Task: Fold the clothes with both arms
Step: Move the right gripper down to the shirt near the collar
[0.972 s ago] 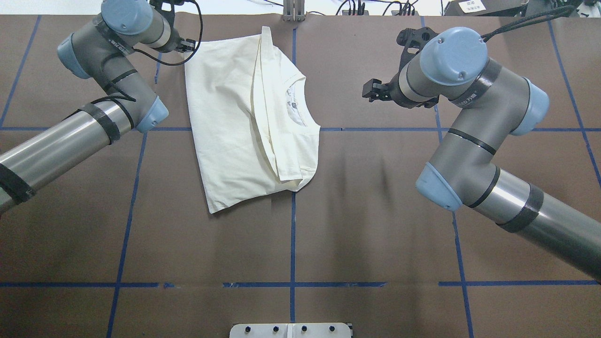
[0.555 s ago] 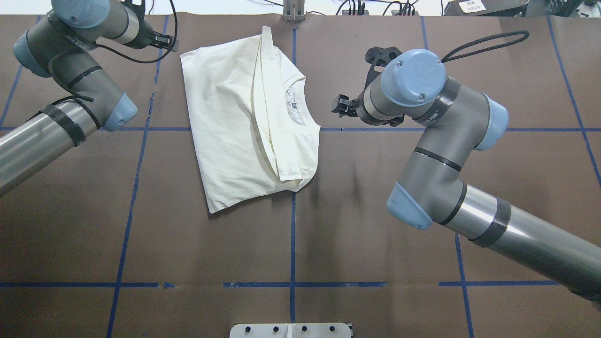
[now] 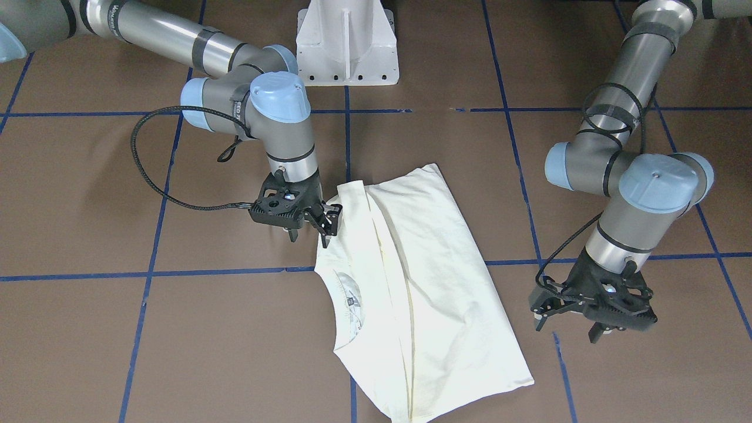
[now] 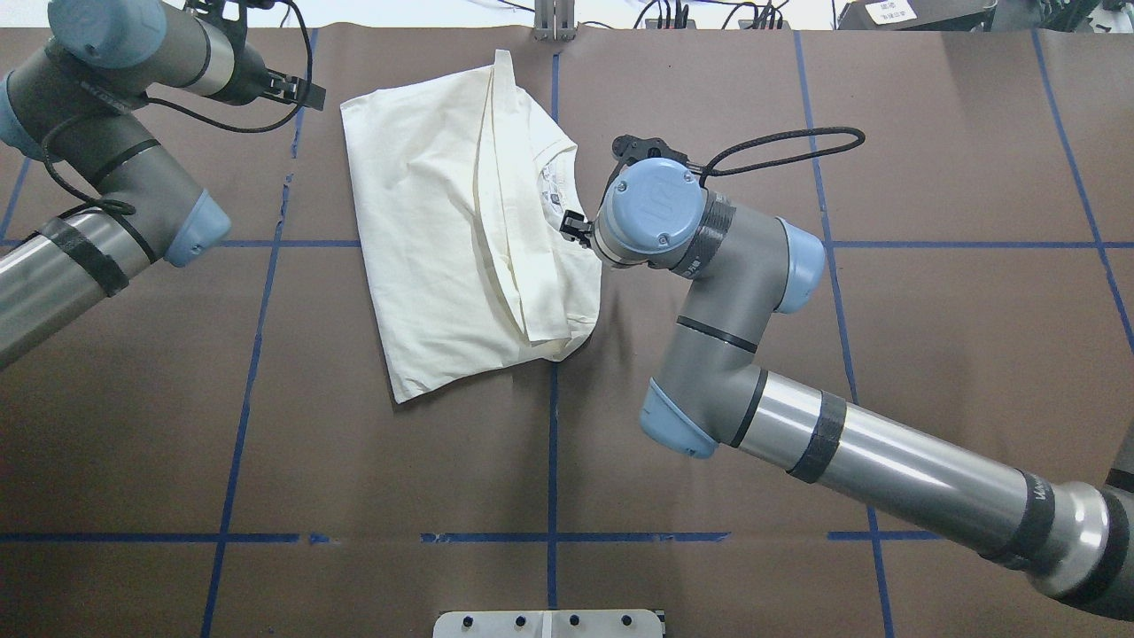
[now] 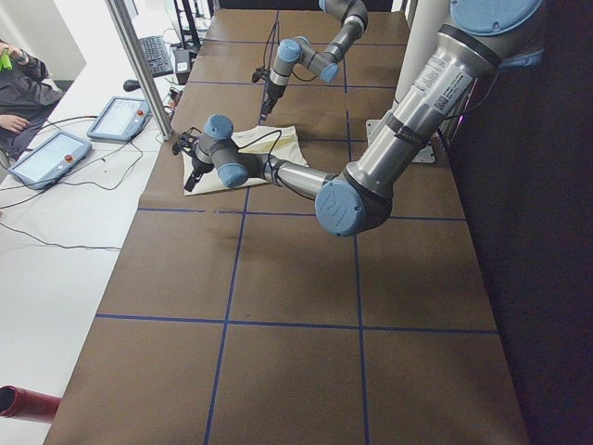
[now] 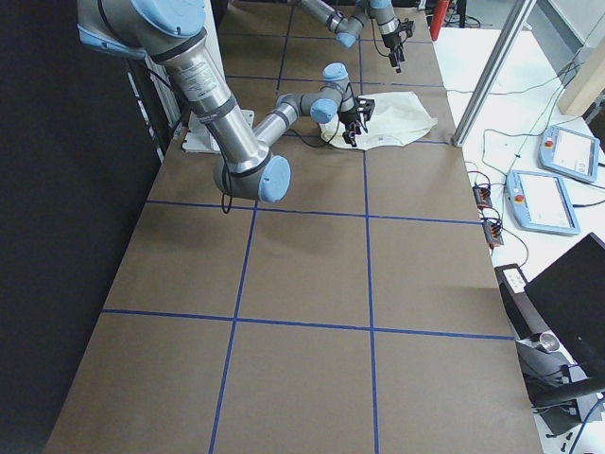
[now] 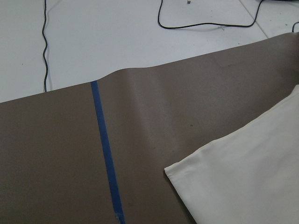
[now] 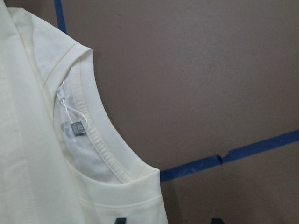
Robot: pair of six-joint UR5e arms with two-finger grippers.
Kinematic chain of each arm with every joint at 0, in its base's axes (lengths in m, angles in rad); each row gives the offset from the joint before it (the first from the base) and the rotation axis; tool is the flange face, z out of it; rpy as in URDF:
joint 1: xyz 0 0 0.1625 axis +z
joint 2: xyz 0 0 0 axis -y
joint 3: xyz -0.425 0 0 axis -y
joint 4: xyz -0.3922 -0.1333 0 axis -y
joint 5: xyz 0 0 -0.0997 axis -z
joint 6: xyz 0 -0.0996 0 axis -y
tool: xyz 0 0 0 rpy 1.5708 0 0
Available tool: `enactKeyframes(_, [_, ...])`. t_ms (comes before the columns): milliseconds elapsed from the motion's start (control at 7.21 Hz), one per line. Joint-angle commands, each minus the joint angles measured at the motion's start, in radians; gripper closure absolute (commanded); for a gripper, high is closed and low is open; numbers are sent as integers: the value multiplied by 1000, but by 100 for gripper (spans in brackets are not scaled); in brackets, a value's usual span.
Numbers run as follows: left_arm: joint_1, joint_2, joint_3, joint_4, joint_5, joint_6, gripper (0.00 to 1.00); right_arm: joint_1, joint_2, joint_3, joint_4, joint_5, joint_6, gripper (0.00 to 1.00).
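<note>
Overhead order, left to right.

Left arm [image 4: 106, 204] comes in over the far-left part of the table [image 4: 399, 470], elbow bent. Left gripper [image 3: 567, 329] hangs over bare brown surface near the T-shirt's far-left corner [image 7: 169, 170], apart from the cloth. Fingers are spread with nothing between them. Its wrist camera shows that corner lying flat beside a blue tape line [image 7: 105, 149].

T-shirt [image 4: 443, 221]: cream, lying flat on the far half of the table, across the centre line. It is folded lengthwise, one long layer lapped over the other, with a fold ridge running down the middle. Plain side up. Neck opening faces the robot's right; collar [image 8: 100, 140] and small grey neck label [image 8: 77, 127] are exposed.

Right gripper [image 3: 309, 231] is coming down above the shoulder edge just beside the collar. Jaws apart: in the wrist view one fingertip [image 8: 120, 220] shows over the cloth and the other over bare table, so it straddles the edge, not clamped. Cannot tell whether a finger touches the fabric. In the overhead view the wrist covers most of it. Right arm [image 4: 797, 425] reaches in from the near right.

White pedestal base [image 3: 346, 41] sits at the robot side, centre.
</note>
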Motion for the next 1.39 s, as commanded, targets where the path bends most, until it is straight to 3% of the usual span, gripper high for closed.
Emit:
enactKeyframes(0, [3, 4, -2, -1, 0, -3, 0, -30, 12, -42, 8, -6, 4, 37])
enactKeyframes(833, [3, 4, -2, -1, 0, -3, 0, -64, 15, -53, 13, -47, 7, 43])
enactKeyframes(972, [3, 4, 0, -1, 1, -3, 0, -68, 15, -53, 13, -49, 18, 53])
enactKeyframes(1249, [3, 4, -2, -1, 0, -3, 0, -70, 13, -51, 13, -49, 53, 100])
